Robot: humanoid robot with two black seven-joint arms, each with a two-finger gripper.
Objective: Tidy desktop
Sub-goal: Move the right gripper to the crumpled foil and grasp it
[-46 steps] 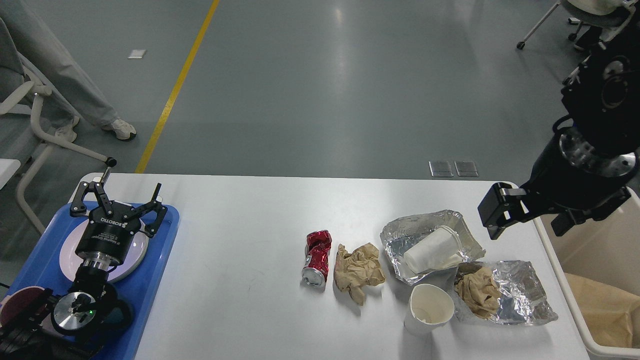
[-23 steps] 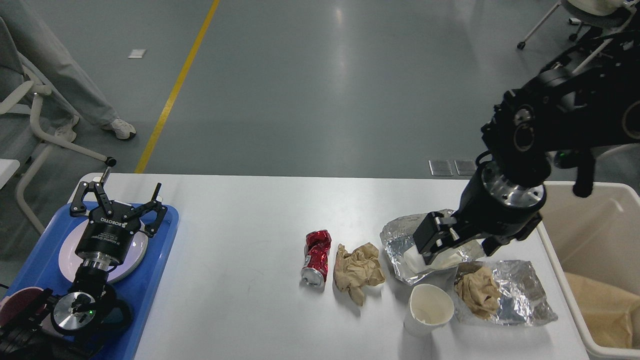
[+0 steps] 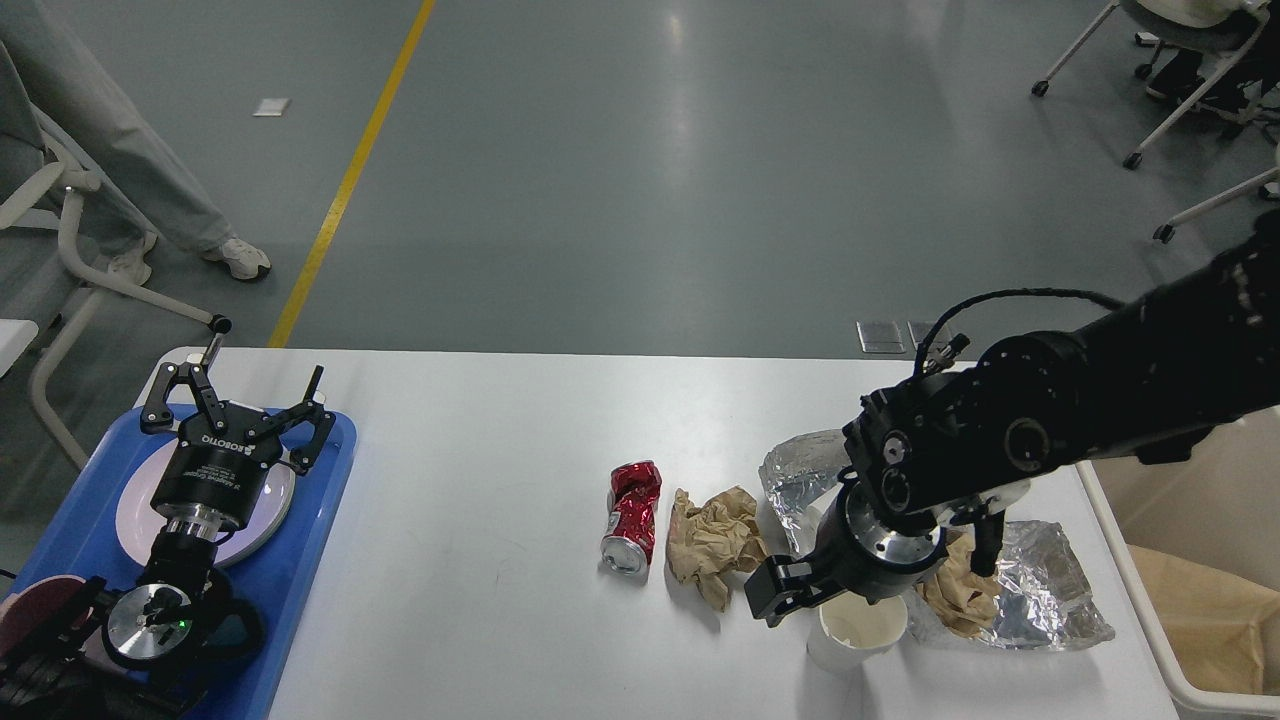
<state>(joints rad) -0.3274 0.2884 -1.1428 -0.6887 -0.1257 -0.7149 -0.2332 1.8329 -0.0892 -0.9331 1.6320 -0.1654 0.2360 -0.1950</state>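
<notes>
The white desktop [image 3: 480,470] holds a crushed red can [image 3: 632,512], a crumpled brown paper [image 3: 712,540], a foil sheet [image 3: 795,468], an upright white paper cup [image 3: 862,628] and a second foil sheet [image 3: 1050,585] with brown paper [image 3: 962,602] on it. My right gripper [image 3: 775,597] hangs in the air above the upright cup; it is dark and its fingers are wide open. My right arm hides the middle of the first foil sheet. My left gripper [image 3: 238,398] is open and empty above the blue tray [image 3: 310,540].
A white plate [image 3: 135,505] and a dark red bowl [image 3: 25,608] lie on the blue tray at the left. A beige bin [image 3: 1200,610] with brown paper inside stands off the table's right edge. Chairs and a person's legs are on the floor beyond.
My right arm has swung from the bin side leftward and down across the foil sheets; its gripper is now in the air above the upright cup. The left arm has not moved.
</notes>
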